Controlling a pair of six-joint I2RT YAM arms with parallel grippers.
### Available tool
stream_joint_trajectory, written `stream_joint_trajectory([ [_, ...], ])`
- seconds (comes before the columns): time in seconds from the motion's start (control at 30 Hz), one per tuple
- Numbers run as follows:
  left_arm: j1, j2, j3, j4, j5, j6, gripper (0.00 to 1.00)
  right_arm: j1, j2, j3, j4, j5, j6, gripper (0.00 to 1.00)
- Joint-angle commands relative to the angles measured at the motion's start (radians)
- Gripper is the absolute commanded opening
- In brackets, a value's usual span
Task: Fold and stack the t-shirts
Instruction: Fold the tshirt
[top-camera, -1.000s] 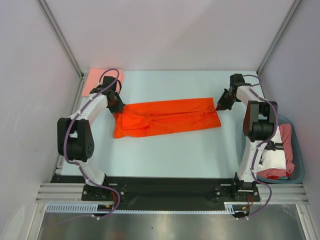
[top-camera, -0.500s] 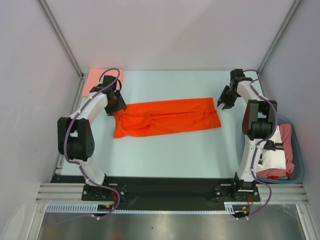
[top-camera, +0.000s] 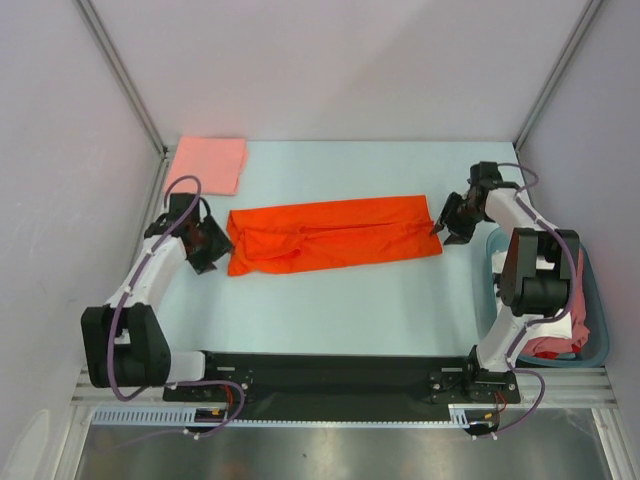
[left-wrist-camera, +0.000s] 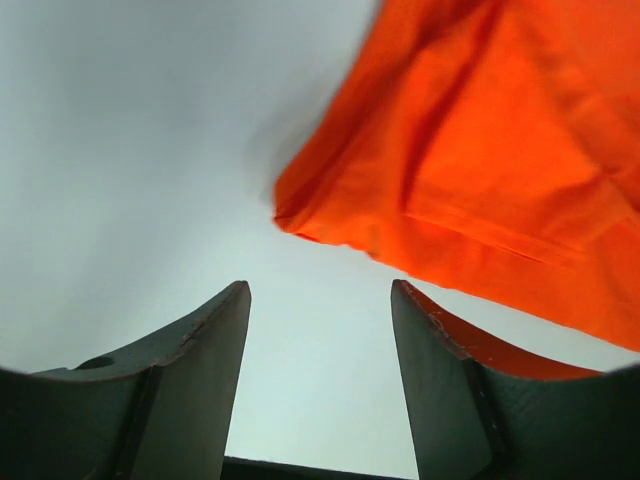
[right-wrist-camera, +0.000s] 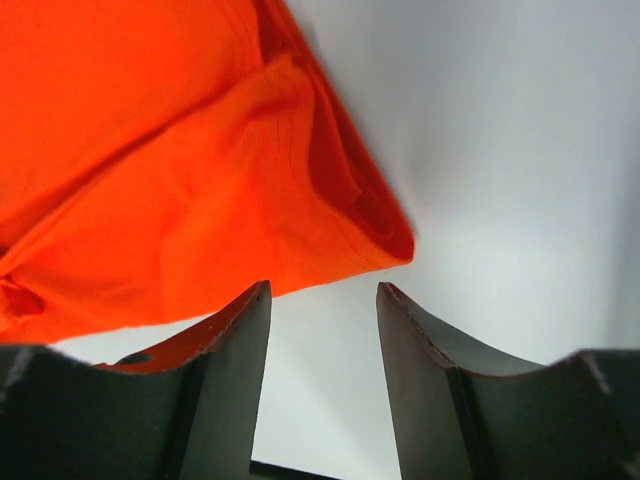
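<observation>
Fingers (left-wrist-camera: 190, 390) cropped at frame bottom; orange t-shirt (left-wrist-camera: 500, 170) too

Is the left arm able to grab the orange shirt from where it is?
Probably yes. The left gripper is open and sits just off the nearest edge of the orange t-shirt. Only bare table lies between them, and nothing blocks the way.
</observation>
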Motion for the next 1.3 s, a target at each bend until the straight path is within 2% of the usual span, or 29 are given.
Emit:
stream_joint_trajectory([
  [0.0, 0.081, 0.022, -0.078, 0.114, 0.15, -0.077, 0.64, -0.002, -0.035, -0.102, 0.118, -0.168, 0.046, 0.52],
  [0.13, 0.092, 0.089, -0.054, 0.136, 0.187, -0.113, 0.64, 0.001, -0.053, -0.173, 0.16, -0.211, 0.072, 0.52],
  [0.27, 0.092, 0.153, -0.064, 0.136, 0.19, -0.239, 0.65, 0.009, -0.061, -0.181, 0.155, -0.199, 0.063, 0.52],
  [0.4, 0.092, 0.174, -0.092, 0.163, 0.201, -0.345, 0.62, 0.012, -0.067, -0.171, 0.15, -0.197, 0.063, 0.52],
  [0.53, 0.101, 0.163, -0.101, 0.151, 0.182, -0.403, 0.67, 0.018, -0.081, -0.171, 0.144, -0.182, 0.057, 0.52],
  [0.67, 0.119, 0.175, -0.132, 0.157, 0.193, -0.46, 0.67, 0.02, -0.089, -0.182, 0.143, -0.159, 0.057, 0.52],
  [0.97, 0.132, 0.227, -0.138, 0.179, 0.196, -0.448, 0.61, -0.009, -0.076, -0.202, 0.184, -0.107, 0.198, 0.54],
  [1.27, 0.133, 0.263, -0.149, 0.197, 0.176, -0.396, 0.48, -0.026, -0.107, -0.279, 0.236, -0.027, 0.336, 0.55],
])
